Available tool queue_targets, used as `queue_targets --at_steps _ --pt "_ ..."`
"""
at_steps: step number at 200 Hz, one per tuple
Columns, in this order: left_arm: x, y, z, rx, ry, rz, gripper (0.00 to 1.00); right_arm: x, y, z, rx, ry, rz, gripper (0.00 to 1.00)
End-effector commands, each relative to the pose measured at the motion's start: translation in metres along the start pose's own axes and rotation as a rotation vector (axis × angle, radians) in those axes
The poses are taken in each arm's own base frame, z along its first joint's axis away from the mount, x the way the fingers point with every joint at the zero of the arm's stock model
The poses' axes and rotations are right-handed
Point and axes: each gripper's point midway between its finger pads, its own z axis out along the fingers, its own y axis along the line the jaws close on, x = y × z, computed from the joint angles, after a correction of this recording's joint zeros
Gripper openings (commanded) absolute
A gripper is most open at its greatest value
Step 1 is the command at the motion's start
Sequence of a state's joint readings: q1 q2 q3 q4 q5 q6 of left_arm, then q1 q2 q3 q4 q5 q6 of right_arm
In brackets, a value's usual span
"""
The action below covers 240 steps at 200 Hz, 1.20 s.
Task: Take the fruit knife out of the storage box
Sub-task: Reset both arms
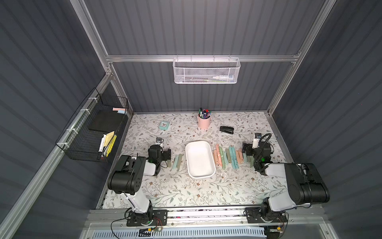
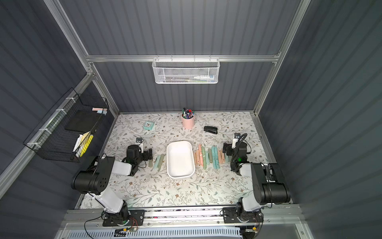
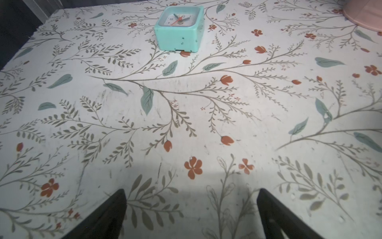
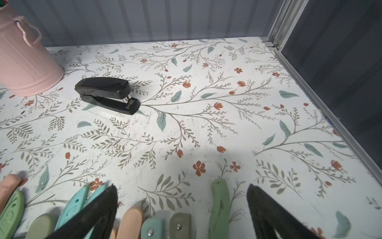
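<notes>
I'm looking over the table (image 1: 186, 192). On the wall at 9 o'clock hangs the black basket (image 1: 86, 140), which holds a dark pad, sticky notes and markers. The mesh basket (image 1: 206, 71) hangs at 12 o'clock with a tube lying in it. The box (image 1: 187, 159) sits mid-table, and both top views show only its white floor.

The knife row (image 1: 232, 157) lies on the table at the box's 3 o'clock. My right claw (image 4: 182, 207) hangs over that row's 3 o'clock end, jaws spread wide and gripping nothing. The left knives (image 1: 176, 162) lie at the box's 9 o'clock. My left claw (image 3: 191, 213) sits just at their 9 o'clock, equally wide and bare. The cup (image 1: 204, 122) at the box's 12 o'clock holds pens.
</notes>
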<state>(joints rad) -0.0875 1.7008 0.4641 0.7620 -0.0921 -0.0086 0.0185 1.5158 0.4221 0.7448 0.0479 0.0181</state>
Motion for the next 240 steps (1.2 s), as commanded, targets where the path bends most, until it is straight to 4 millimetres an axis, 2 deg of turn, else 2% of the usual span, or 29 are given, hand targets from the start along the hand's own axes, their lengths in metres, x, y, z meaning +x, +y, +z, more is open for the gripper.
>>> queue_targets --at_steps 1,240 --pt "-0.0015 -0.0041 0.0028 0.032 0.007 0.021 0.99 -0.0091 -0.0014 0.0013 0.001 -0.018 -0.006 0.99" --pt "-0.0013 -0.0033 0.0040 0.042 0.010 0.009 0.99 -0.0082 -0.0002 0.0005 -0.006 -0.013 -0.006 0.99"
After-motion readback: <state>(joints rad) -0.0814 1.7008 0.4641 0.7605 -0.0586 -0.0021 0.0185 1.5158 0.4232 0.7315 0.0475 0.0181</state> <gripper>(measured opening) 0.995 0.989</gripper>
